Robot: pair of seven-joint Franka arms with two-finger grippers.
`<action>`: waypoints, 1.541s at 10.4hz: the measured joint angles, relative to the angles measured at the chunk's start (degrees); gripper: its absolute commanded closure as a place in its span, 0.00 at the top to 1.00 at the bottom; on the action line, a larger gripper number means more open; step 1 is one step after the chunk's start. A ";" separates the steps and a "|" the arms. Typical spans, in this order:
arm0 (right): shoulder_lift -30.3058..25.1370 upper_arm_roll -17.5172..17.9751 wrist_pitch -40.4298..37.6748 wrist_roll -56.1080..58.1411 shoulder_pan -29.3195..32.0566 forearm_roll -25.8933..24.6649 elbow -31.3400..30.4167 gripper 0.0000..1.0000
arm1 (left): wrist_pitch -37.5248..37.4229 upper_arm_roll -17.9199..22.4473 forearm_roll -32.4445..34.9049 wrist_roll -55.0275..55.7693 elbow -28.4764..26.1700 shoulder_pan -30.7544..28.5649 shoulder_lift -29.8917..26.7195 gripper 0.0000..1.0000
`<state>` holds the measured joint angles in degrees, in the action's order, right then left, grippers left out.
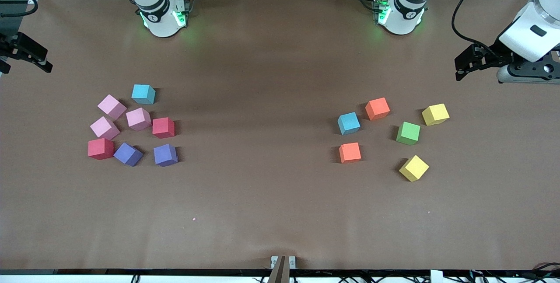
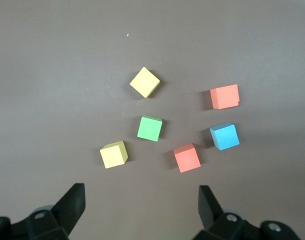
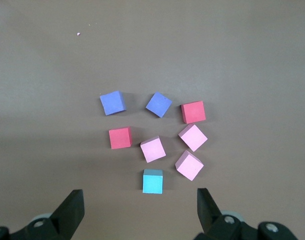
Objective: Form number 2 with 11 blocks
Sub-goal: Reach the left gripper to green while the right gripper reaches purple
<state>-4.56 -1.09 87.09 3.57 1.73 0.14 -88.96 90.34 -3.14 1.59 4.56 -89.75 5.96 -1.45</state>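
On the brown table (image 2: 52, 60) near your left gripper you have six blocks, all lying apart from one another:

- two yellow blocks (image 2: 145, 82) (image 2: 114, 154), with the green block (image 2: 150, 128) between them
- two orange blocks (image 2: 224, 96) (image 2: 187, 157), with the light blue block (image 2: 224, 136) between them
- your left gripper (image 2: 141, 207), fingers (image 2: 72, 204) spread wide with nothing between them, raised above the table beside the group of blocks.

No legible text, label, brand or number appears on the blocks (image 1: 163, 127) or on the table (image 1: 262, 195). Small dark marks on the arm bases (image 1: 164, 16) cannot be read.
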 measured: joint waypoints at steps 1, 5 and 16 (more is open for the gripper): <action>0.00 0.00 -0.46 0.00 0.00 0.00 0.02 1.00 | 0.00 0.00 0.00 0.02 0.00 0.00 0.01 1.00; 0.02 -0.03 -1.87 0.00 0.05 0.00 0.02 1.00 | 0.00 0.02 0.00 0.19 -0.04 -0.21 0.34 1.00; 2.19 2.04 2.13 0.06 0.04 0.10 -2.71 1.00 | 21.17 -0.08 -0.99 0.80 -12.49 -2.96 18.29 1.00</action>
<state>-2.37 0.96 89.23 3.63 1.77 0.23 -91.66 111.52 -3.21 0.60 5.35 -102.24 3.00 16.84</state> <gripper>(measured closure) 0.000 0.000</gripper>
